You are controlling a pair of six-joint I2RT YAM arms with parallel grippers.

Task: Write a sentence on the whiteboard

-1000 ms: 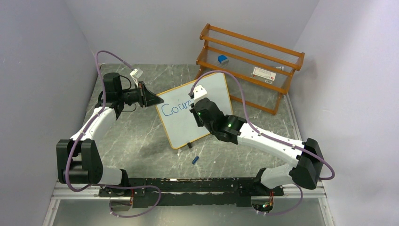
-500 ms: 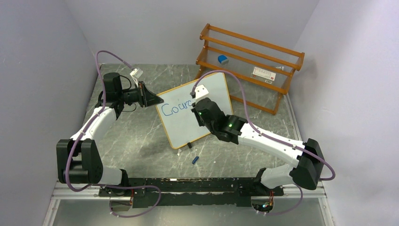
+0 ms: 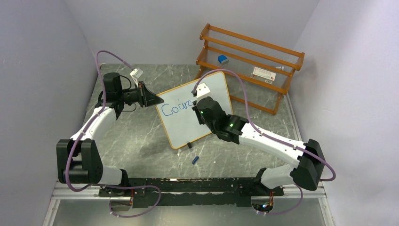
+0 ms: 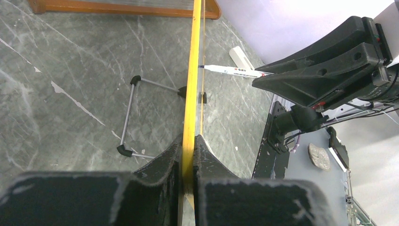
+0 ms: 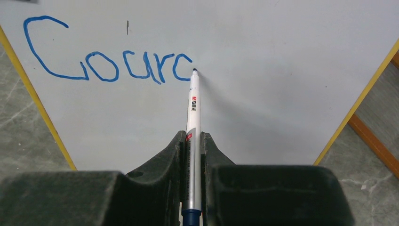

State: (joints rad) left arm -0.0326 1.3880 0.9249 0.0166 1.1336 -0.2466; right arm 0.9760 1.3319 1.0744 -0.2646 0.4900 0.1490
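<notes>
The whiteboard [image 3: 207,96] stands tilted on the table, white with an orange-wood frame; it fills the right wrist view [image 5: 263,56]. Blue marker letters "Courc" [image 5: 108,63] run along its upper part, and show in the top view [image 3: 175,108]; the rest of the sentence is not there. My right gripper [image 5: 193,141] is shut on a white marker [image 5: 193,108] whose tip touches the board just right of the last letter. My left gripper [image 4: 188,143] is shut on the board's left frame edge [image 4: 192,84], seen edge-on. In the top view it is at the board's left corner [image 3: 155,100].
A wooden rack [image 3: 249,66] stands behind the board with a blue-capped item [image 3: 223,59] and a white box [image 3: 263,73]. A blue marker cap [image 3: 195,160] lies on the table in front of the board. The board's wire stand [image 4: 136,117] shows behind it.
My right gripper with the marker has shifted slightly right and up along the board, and the last curved stroke of the word has been drawn. The left arm has not moved.
</notes>
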